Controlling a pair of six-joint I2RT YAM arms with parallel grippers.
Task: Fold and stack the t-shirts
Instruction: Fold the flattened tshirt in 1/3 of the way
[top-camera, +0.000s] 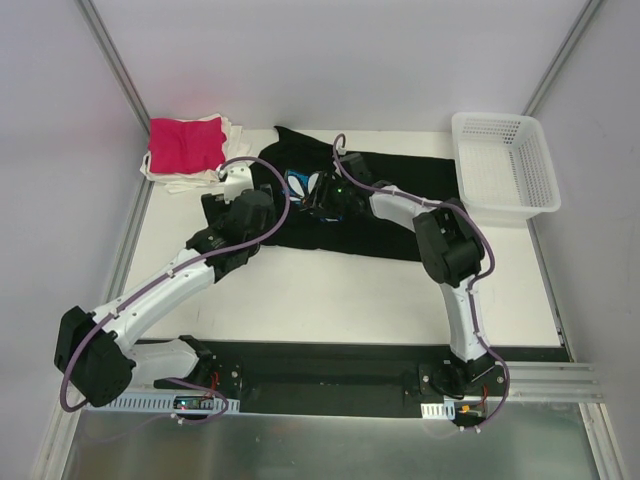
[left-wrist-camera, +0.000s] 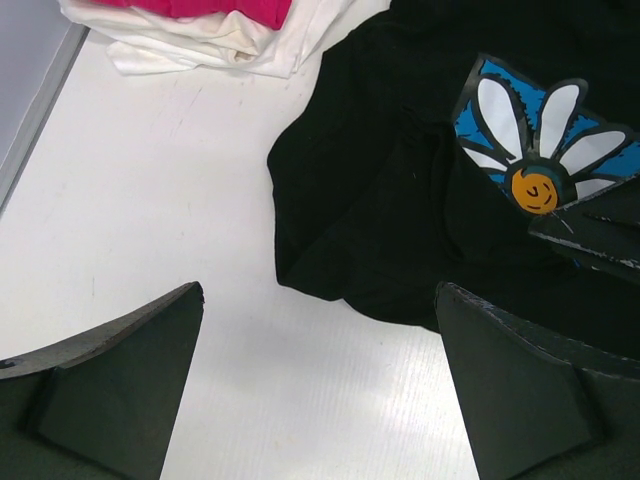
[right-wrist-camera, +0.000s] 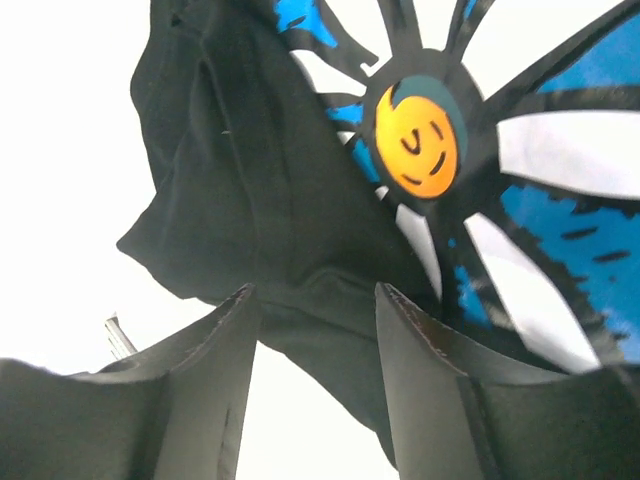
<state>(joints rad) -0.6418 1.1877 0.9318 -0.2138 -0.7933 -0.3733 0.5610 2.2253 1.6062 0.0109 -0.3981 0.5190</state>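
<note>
We find no words, numbers or brand marks that we can read anywhere, and the only sign is a small drawn face on the orange centre (right-wrist-camera: 415, 140) of the white daisy (left-wrist-camera: 535, 140) printed on the large black cloth t-shirt (left-wrist-camera: 350, 200).

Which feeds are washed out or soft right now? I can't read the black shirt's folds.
Top external: evenly lit and sharp, but the large black cloth t-shirt with the daisy print is a flat dark mass. Left wrist: sharp, its folds faintly legible. Right wrist: white table top blown out, right end effector blurred up close, orange daisy centre in focus.
</note>
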